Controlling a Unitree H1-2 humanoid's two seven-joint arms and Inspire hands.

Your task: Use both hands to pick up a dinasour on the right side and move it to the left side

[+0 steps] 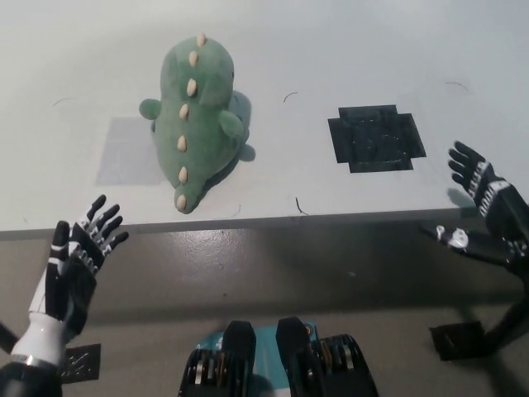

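A green plush dinosaur (195, 117) with cream spikes down its back lies on the white table (347, 50), left of centre, its tail pointing toward the front edge. It overlaps the right part of a grey square mark (124, 150). My left hand (80, 251) hovers open below the table's front edge at the lower left, apart from the toy. At the far right, level with the table's front edge, my right hand (488, 203) is open and holds nothing.
A black patch (376, 137) is stuck on the table right of centre. The table's front edge (273, 222) crosses the picture, with grey floor below it. A dark square (457, 340) lies on the floor at the lower right.
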